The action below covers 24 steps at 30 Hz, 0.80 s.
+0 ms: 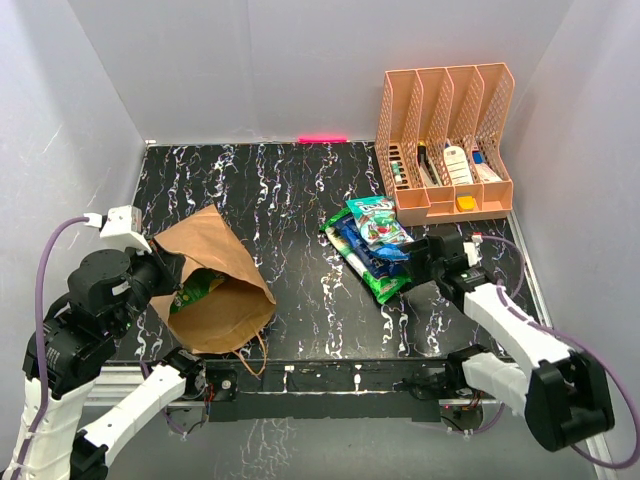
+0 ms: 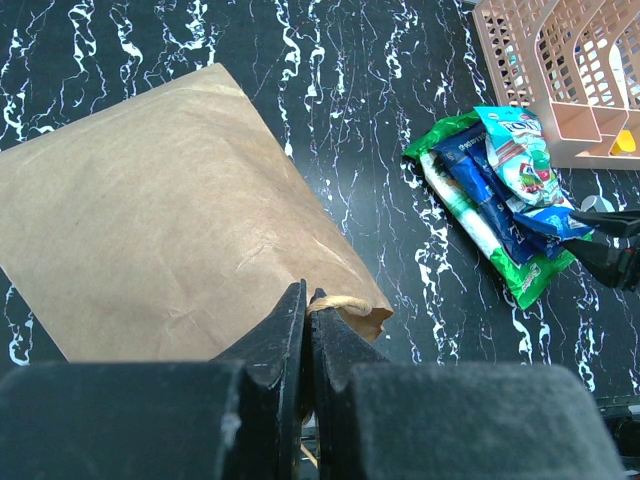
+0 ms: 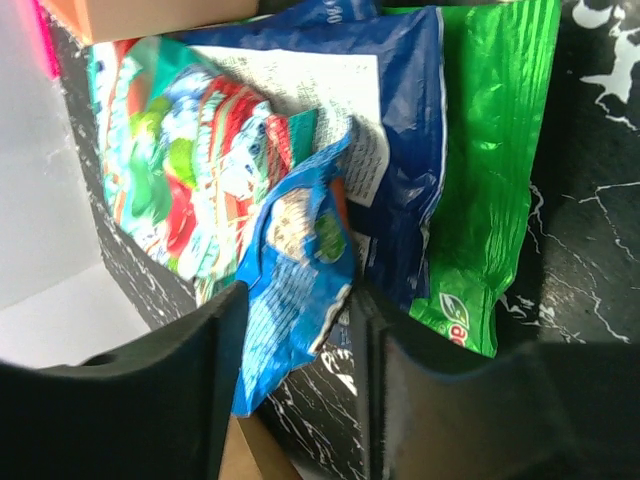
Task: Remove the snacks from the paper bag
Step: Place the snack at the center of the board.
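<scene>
left hand [image 2: 305, 296] clenched on the mouth edge of the large brown creased kraft paper bag [image 1: 225, 265], right at its twisted paper handle [image 2: 342, 300]. bag lies on its side on the left of the black white-veined counter [image 1: 290, 190], mouth toward the near edge. one green glossy packet [image 1: 195, 290] shows inside the mouth, so not all snacks are out.

right hand [image 3: 298, 295] is released: fingers [image 3: 200, 370] stand apart with the lower end of a small light-blue packet [image 3: 290, 250] lying between them. can't tell if either finger touches it.

the other snacks are piled on the counter right of centre, well apart from the bag and just in front of the orange slotted plastic file rack [image 1: 445, 90]:
- large green glossy packet [image 3: 490, 150] at the bottom, sticking out toward the near edge
- dark blue packet [image 3: 400, 90] on top of it
- teal-green packet with red print [image 3: 170, 150] at the rack end of the pile, partly over the dark blue one
- light-blue packet topmost, overlapping the teal-green and dark blue ones

rack stands upright at the back right with small bottles in its slots.
</scene>
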### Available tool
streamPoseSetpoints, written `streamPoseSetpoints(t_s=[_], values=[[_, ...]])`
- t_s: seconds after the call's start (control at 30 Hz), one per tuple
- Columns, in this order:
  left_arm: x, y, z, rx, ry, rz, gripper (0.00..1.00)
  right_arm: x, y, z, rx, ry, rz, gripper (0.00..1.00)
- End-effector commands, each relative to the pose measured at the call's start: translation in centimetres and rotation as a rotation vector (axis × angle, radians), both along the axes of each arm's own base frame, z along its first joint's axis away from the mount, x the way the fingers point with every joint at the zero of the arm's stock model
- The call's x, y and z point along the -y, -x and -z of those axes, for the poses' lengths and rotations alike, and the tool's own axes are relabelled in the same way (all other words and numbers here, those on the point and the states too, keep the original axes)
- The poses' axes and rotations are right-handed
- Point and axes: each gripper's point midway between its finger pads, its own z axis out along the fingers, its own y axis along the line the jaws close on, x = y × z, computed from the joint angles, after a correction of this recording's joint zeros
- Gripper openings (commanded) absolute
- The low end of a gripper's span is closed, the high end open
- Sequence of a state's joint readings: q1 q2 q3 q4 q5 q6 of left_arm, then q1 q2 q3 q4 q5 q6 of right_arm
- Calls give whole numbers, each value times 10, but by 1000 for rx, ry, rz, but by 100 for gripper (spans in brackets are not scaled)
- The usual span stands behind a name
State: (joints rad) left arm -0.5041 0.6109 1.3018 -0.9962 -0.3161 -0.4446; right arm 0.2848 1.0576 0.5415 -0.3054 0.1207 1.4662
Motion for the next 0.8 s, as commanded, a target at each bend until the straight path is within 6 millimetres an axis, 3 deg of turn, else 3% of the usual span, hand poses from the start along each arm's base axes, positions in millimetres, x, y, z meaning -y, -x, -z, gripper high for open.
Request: streamPoseSetpoints(t_s=[0.0,0.17,0.27,0.37,0.5,0.6,0.7,0.77], values=[[-4,1,-9,30,-7,-8,0,20,20,-12,30,111,-21,59],[0,-1,-7,34,6,0,0,40,35,-34,180,300,-114,94],[1,-3,-6,35,11,4,0,26,26,-70,432,476,-345,97],[1,-3,-5,33,9,2,0,-7,24,-97,642,560,-613,98],[1,-3,-6,34,10,1,0,-63,36,-123,885,507,-956,95],[2,-4,-5,29,15,-1,0,-105,49,-140,1048,489,-1102,97],[4,-5,-4,22,24,0,0,-162,77,-148,1194,610,-1264,98],[5,-5,-3,17,30,2,0,-204,97,-138,1254,754,-1426,98]])
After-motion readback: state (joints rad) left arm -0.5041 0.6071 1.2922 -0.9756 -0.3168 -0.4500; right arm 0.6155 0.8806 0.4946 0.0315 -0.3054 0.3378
